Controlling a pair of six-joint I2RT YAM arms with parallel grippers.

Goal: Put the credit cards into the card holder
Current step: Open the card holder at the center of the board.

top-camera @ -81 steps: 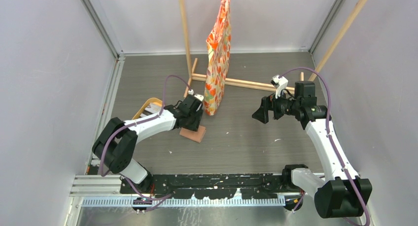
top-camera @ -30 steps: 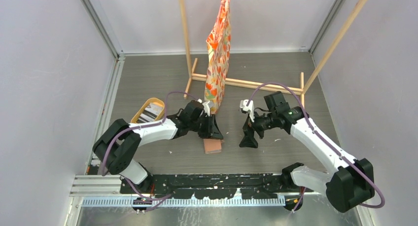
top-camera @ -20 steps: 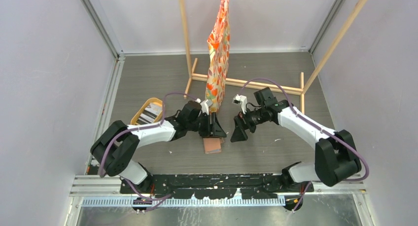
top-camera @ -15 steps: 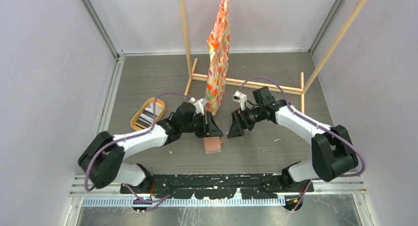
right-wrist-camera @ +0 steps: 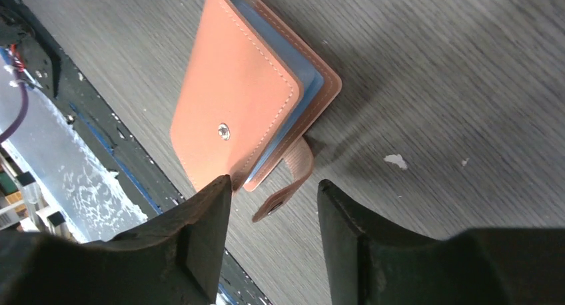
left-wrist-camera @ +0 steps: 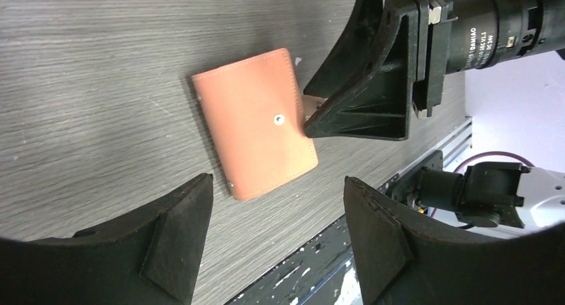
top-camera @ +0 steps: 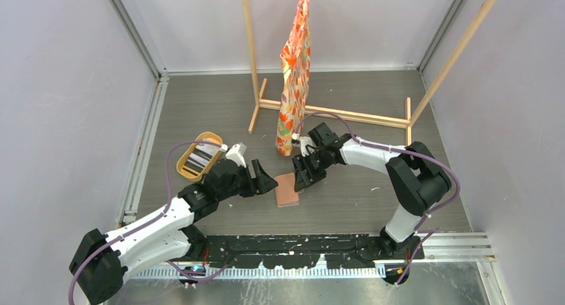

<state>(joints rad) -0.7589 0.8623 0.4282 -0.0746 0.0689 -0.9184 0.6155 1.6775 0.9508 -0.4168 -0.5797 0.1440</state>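
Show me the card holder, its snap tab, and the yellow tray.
card holder (left-wrist-camera: 256, 122), left wrist view, middle of the folded-over front cover.
snap tab (right-wrist-camera: 296, 172), right wrist view, bend of the loose strap.
yellow tray (top-camera: 179, 164), top view, its near-left rim.

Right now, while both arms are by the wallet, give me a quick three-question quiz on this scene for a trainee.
1. True or false: the card holder lies with its snap tab fastened.
2. Where are the credit cards? A: in the yellow-rimmed tray. B: inside the holder. C: between the left jaws.
3. Fill in: the jaws standing either side of the tab belong to the ___ arm.

Key: 1 false, the tab hangs loose; 2 A; 3 right.
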